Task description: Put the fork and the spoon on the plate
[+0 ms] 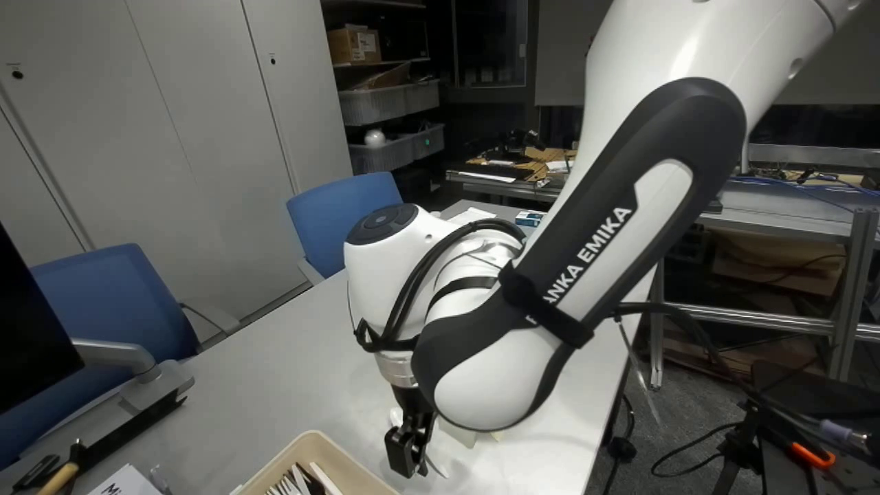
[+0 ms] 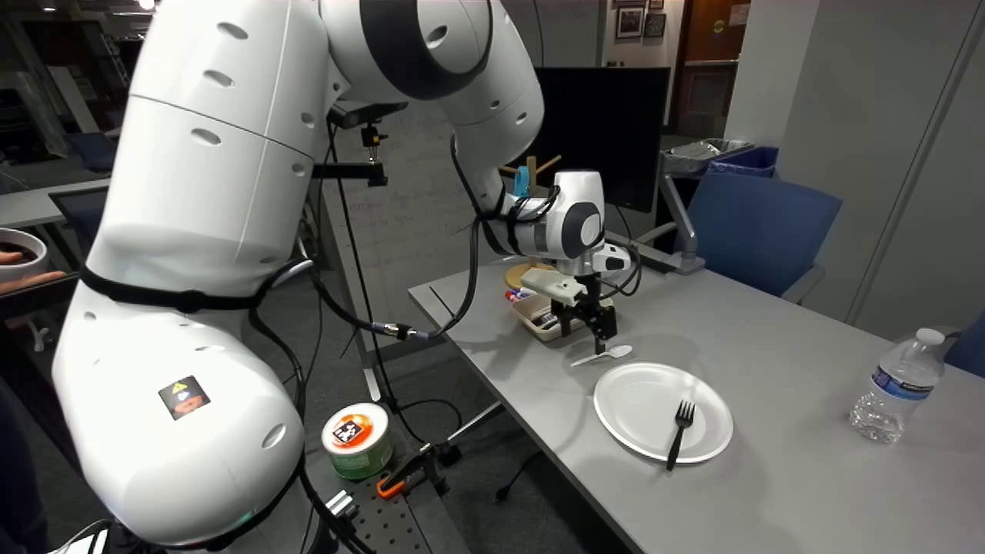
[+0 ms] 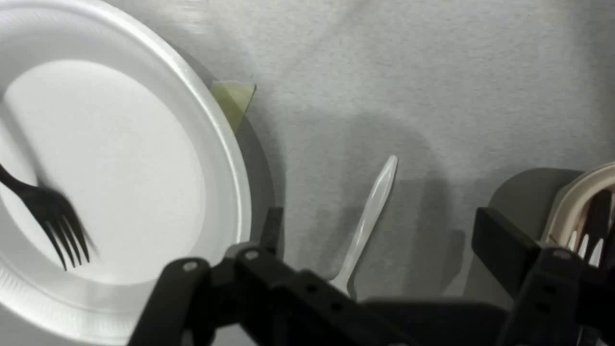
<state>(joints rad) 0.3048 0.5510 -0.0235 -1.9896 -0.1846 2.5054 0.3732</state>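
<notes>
The white plate [image 2: 635, 404] lies on the table in an exterior view, with a black fork [image 2: 680, 432] resting on it and its handle over the rim. The plate [image 3: 144, 158] and fork [image 3: 53, 211] also show at the left of the wrist view. A white spoon [image 2: 612, 354] lies on the table between the plate and a cutlery tray; its handle shows in the wrist view [image 3: 367, 216], its bowl hidden behind a finger. My gripper [image 3: 384, 235] is open and empty, pointing down above the spoon. In both exterior views the gripper [image 1: 407, 450] [image 2: 585, 331] is low over the table.
A beige tray [image 2: 531, 319] of cutlery stands beside the gripper, also at the bottom of an exterior view [image 1: 309, 443]. Yellowish paper [image 3: 234, 102] lies at the plate's edge. A water bottle [image 2: 896, 388] stands past the plate. A monitor [image 2: 600, 138] stands behind the tray.
</notes>
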